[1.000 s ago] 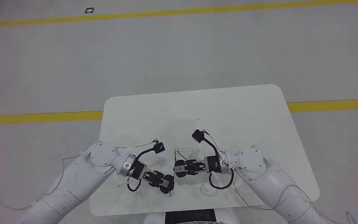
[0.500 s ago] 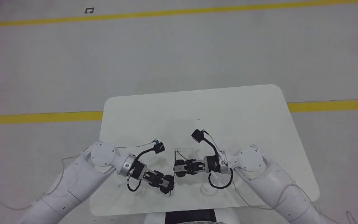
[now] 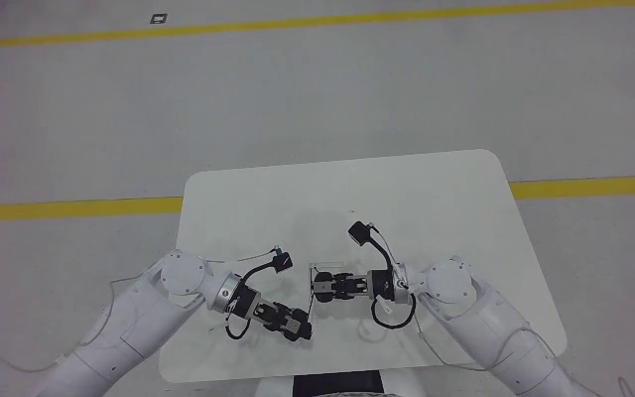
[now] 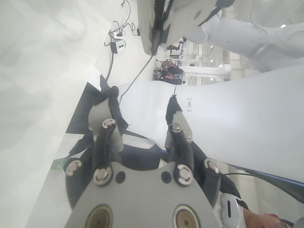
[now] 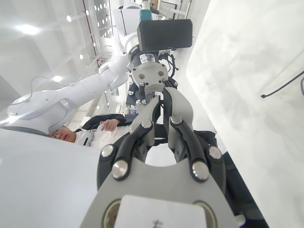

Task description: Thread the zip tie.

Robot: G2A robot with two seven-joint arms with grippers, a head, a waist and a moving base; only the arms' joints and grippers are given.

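Over the near edge of the white table (image 3: 437,198), the right gripper (image 3: 317,289) is closed on the zip tie (image 4: 135,78), a thin black strand running near-left from it. Its free end lies between the wide-spread fingers of the left gripper (image 4: 144,95), which grip nothing, so that arm is nearer.

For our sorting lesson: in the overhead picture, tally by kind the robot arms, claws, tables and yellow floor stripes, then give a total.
Robot arms: 2
Claws: 2
Tables: 1
Yellow floor stripes: 2
Total: 7
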